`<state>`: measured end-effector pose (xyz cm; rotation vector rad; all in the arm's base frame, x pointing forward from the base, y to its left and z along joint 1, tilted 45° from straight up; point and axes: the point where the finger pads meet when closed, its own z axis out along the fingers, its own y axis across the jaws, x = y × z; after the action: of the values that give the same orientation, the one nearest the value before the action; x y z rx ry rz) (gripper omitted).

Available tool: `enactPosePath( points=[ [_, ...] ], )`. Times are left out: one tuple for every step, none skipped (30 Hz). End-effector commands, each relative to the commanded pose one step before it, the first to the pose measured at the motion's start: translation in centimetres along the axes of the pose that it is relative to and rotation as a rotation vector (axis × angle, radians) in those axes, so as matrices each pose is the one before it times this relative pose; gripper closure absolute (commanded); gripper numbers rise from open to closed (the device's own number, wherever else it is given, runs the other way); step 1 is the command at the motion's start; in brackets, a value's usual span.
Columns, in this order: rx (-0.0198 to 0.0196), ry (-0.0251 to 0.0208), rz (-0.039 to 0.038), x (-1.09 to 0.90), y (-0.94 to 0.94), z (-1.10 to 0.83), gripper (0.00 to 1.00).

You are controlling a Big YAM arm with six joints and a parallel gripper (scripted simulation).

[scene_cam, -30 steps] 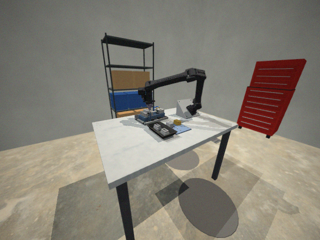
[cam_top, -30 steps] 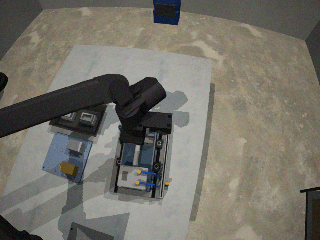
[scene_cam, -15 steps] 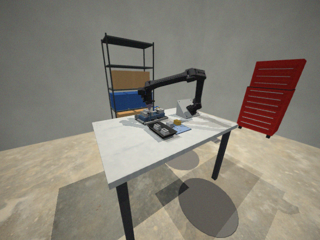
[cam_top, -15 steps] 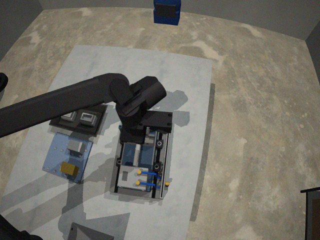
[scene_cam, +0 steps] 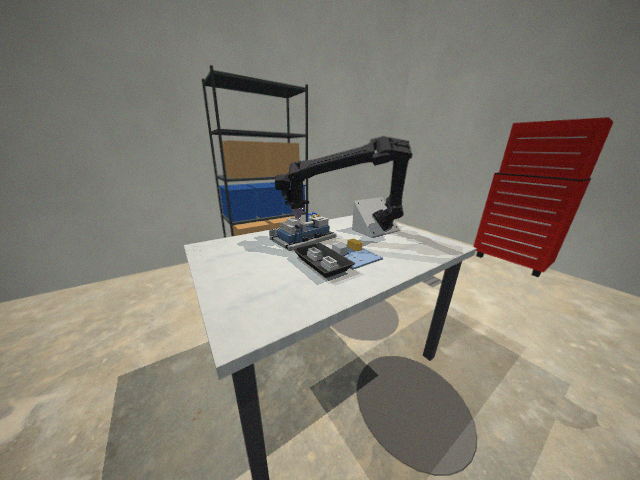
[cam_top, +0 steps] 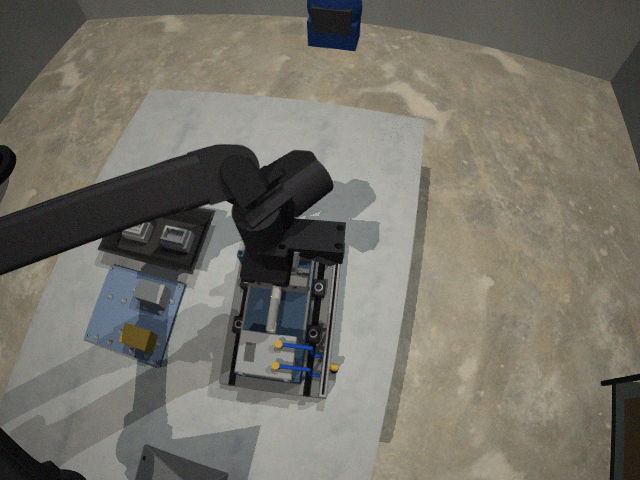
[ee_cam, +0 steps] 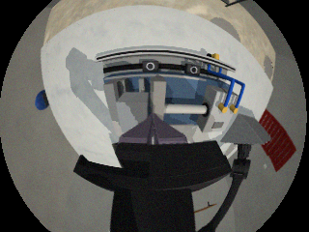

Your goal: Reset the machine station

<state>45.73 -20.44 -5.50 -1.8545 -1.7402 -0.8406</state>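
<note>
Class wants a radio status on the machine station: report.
Black gripper shut, low over the vise. Two gray pocketed blocks in black tray. Yellow brass block on blue plate.

Vise's far end (cam_top: 303, 266) hidden by arm, arm's base cut off

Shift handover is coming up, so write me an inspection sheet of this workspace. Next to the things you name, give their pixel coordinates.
Surface: pale tabletop (cam_top: 382, 139) (scene_cam: 258, 294) (ee_cam: 159, 24), shadowed in places.
Job's things: pocketed parts (cam_top: 175, 245) (scene_cam: 329, 263) in black tray (cam_top: 201, 229) (scene_cam: 343, 266); gray blank (cam_top: 148, 292) (scene_cam: 339, 248) and brass blank (cam_top: 137, 337) (scene_cam: 354, 244) on infeed plate (cam_top: 103, 322) (scene_cam: 369, 257); vise (cam_top: 266, 361) (scene_cam: 286, 236) (ee_cam: 185, 87) partly hidden.
Clutter: nothing seen.
Gripper (scene_cam: 297, 214) (ee_cam: 153, 117): shut, empty, at vise.
Cables: blue hoses (cam_top: 297, 346) (ee_cam: 242, 97) on vise jaw.
Surroundings: red cabinet (scene_cam: 542, 198) (ee_cam: 277, 140), shelf rack (scene_cam: 253, 83).
</note>
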Motion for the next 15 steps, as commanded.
enactPosePath(
  points=[
    [0.00607,0.00091,-0.00804,0.173,1.336,0.294,1.0],
    [0.00102,0.00087,0.00114,0.011,-0.035,0.04,1.0],
    [0.0005,0.00042,0.00058,0.007,0.0,0.016,1.0],
    [-0.00015,-0.00012,-0.00013,0.002,0.044,-0.013,1.0],
    [-0.0007,-0.00059,-0.00075,-0.002,0.08,-0.038,1.0],
    [0.0,0.0,0.0,0.0,0.0,0.0,1.0],
    [0.0,0.0,0.0,0.0,0.0,0.0,1.0],
    [-0.00093,-0.00073,-0.00109,-0.013,0.076,-0.038,1.0],
    [-0.0007,-0.00057,-0.00085,-0.008,0.069,-0.03,1.0],
    [-0.00054,-0.00048,-0.00073,-0.003,0.065,-0.022,1.0],
    [-0.00048,-0.00042,-0.00058,-0.003,0.061,-0.018,1.0],
    [-0.00037,-0.00033,-0.0004,-0.002,0.055,-0.015,1.0],
    [-0.00024,-0.00021,-0.00021,0.0,0.05,-0.013,1.0],
    [-0.00012,-0.00008,-0.00006,0.001,0.039,-0.005,1.0],
    [0.00022,0.00023,0.0003,0.003,0.014,0.014,1.0]
  ],
)
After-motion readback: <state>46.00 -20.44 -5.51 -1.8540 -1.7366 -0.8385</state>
